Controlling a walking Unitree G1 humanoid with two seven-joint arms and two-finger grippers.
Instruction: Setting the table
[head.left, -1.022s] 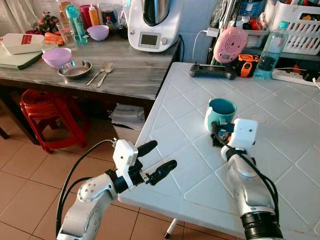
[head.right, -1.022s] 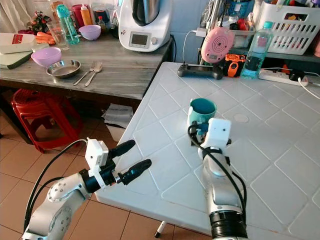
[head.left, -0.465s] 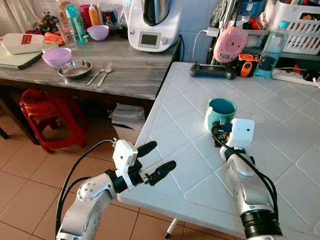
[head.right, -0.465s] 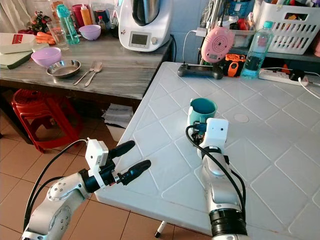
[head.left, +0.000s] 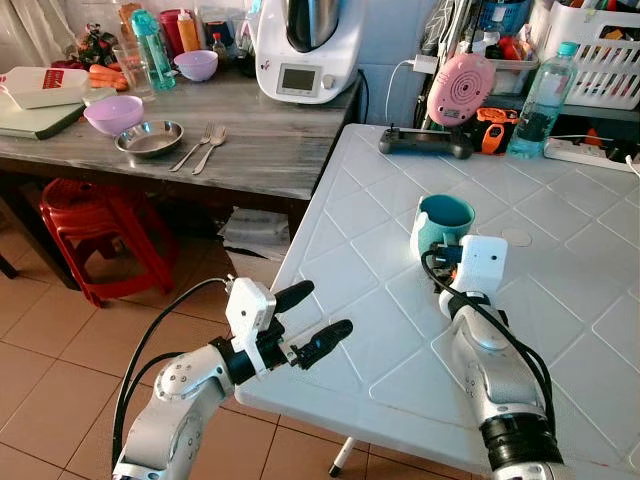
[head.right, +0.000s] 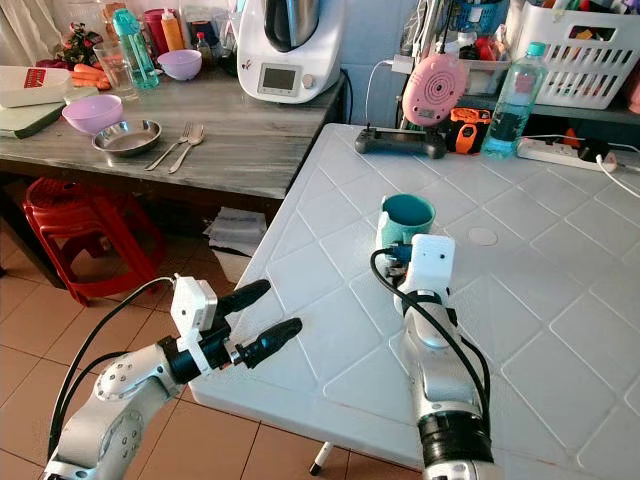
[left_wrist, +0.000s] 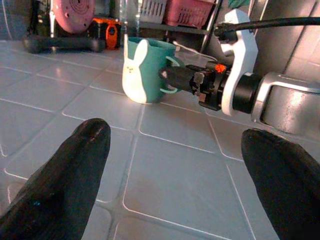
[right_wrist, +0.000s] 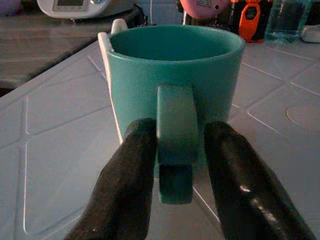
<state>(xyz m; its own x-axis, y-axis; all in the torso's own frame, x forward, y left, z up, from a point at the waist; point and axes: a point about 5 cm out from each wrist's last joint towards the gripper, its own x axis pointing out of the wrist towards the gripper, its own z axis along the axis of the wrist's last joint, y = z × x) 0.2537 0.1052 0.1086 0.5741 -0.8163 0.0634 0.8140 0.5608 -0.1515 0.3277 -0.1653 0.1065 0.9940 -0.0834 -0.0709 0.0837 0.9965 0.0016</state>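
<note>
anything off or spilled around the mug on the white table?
Nothing stands out. The teal mug stands upright on the white table, no spill visible. The right gripper has its fingers on either side of the handle; the left gripper hovers open at the table's edge.

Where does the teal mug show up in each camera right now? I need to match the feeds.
Left eye view: teal mug on the white table, just beyond the right gripper.
Right eye view: same place, mid-table.
Left wrist view: upright, rabbit figure facing the camera.
Right wrist view: close up, handle between the fingers.
Shared landmark: pink round device behind the mug.
</note>
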